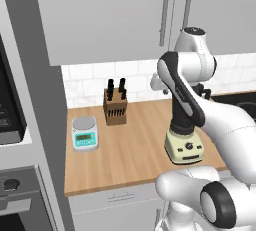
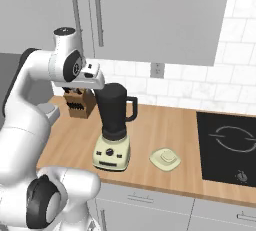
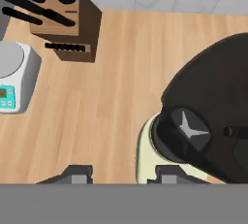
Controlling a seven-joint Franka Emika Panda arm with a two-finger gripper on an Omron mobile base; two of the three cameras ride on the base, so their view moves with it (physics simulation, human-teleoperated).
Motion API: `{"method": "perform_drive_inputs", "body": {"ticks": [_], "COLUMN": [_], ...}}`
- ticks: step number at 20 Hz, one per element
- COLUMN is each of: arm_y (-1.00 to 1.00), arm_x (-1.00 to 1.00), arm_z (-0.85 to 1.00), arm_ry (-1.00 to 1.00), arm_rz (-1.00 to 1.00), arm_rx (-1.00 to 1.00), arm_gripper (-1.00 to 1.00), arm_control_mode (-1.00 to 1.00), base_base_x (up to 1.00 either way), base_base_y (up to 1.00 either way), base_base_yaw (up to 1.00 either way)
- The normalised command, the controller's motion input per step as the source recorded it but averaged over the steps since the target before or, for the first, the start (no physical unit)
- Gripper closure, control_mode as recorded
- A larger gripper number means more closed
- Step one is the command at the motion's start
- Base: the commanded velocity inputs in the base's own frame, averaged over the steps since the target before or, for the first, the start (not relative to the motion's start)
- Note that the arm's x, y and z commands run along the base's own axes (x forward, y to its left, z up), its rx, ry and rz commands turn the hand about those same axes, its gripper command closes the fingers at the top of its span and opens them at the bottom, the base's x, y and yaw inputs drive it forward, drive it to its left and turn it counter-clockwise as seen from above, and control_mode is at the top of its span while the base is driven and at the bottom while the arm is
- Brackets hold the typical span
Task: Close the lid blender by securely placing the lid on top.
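Lid: the lid (image 2: pixel 165 159) is a small round pale yellow disc with a bump in the middle. It lies flat on the wooden counter (image 2: pixel 165 125), just beside the blender's base, on the side toward the black stove top (image 2: pixel 229 147). Nothing touches it.
Blender: the blender (image 2: pixel 114 127) stands upright on the counter. It has a dark jar with a handle on the side and a pale yellow base with a dark knob and buttons. The jar's top is open. In the hand view you can look down into the jar (image 3: pixel 203 126) and see the shiny blade at the bottom.
Gripper: the gripper (image 3: pixel 121 173) is up above the counter, near the top of the jar and a bit to its side. Its 2 dark tips are spread apart, with a gap between them, and they hold nothing. It is well apart from the lid.
Arm: the white arm bends over the counter and hides part of the blender in the left base view.
Knife block: the wooden knife block (image 1: pixel 115 104) stands by the tiled wall, with dark handles sticking up.
Scale: the small teal and white scale (image 1: pixel 84 133) sits near the knife block, away from the blender.
Cupboards: grey cupboards (image 2: pixel 150 15) hang above the counter.
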Motion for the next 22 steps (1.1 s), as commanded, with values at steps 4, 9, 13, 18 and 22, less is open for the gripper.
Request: {"method": "perform_drive_inputs", "body": {"ticks": [4, 9, 13, 18, 22], "arm_y": [-0.20, -0.57, -0.99, -1.00, -1.00], "arm_x": [-0.42, -0.96, -0.87, -0.25, 0.00], "arm_z": [0.00, 0.00, 0.00, 0.00, -0.04], "arm_ry": [-0.05, -0.20, -0.15, -0.03, -0.03], "arm_rz": [0.00, 0.00, 0.00, 0.05, 0.24], "arm_rx": [0.02, 0.11, 0.17, 0.22, 0.14], "arm_gripper": [-1.00, -1.00, -1.00, -1.00, -1.00], "arm_control_mode": [-1.00, -1.00, -1.00, -1.00, -1.00], "base_base_x": [0.00, 0.00, 0.00, 0.00, 0.00], "base_base_y": [0.00, 0.00, 0.00, 0.00, 0.00], "base_base_yaw": [0.00, 0.00, 0.00, 0.00, 0.00]}}
